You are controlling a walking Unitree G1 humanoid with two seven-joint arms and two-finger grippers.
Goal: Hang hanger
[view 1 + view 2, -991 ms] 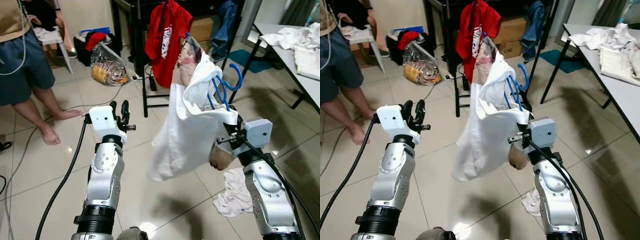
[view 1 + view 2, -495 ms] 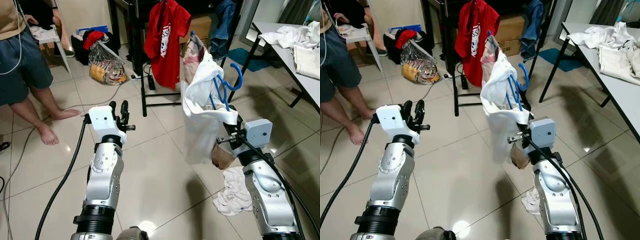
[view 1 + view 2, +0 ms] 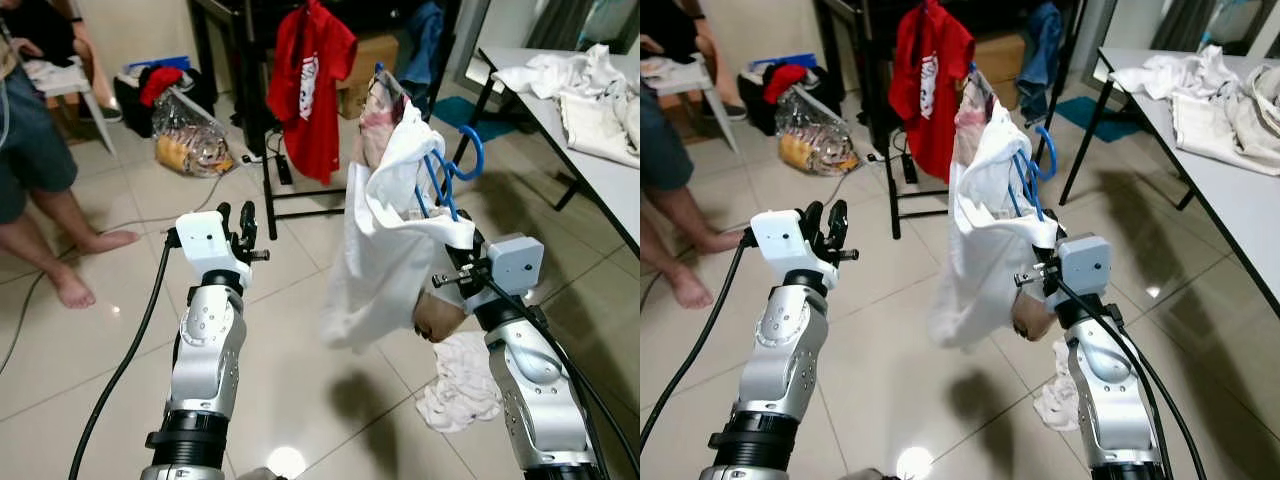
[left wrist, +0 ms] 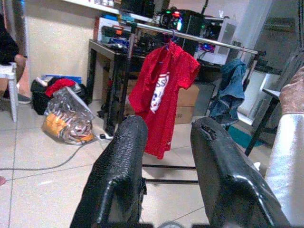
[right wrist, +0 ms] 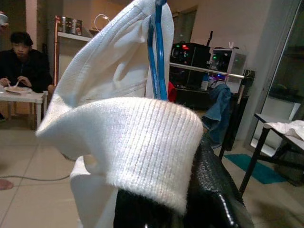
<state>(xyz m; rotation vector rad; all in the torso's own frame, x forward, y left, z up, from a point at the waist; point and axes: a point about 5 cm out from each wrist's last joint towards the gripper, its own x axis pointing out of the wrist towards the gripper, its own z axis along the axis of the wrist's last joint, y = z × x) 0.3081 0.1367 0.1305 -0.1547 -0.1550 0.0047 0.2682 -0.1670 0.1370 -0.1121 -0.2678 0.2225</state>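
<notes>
— What sort of place are you steering through?

— You're in a lived-in home room used for laundry. A red shirt [image 3: 312, 85] and a denim garment [image 3: 425, 50] hang on a black clothes rack [image 3: 268, 150] over a tiled floor [image 3: 100, 330].

— Anything else homely?

— White clothes [image 3: 575, 85] heap on the worktop [image 3: 600, 170], a bag of clothes [image 3: 185, 135] lies by the wall, and a barefoot person [image 3: 40, 180] stands nearby.

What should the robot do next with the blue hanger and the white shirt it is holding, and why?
Probably step toward the metal clothes rail and raise the right gripper. It holds the blue plastic hanger with the white shirt draped on it, well short of the rail where the red shirt hangs. The left gripper waits open and empty.
</notes>
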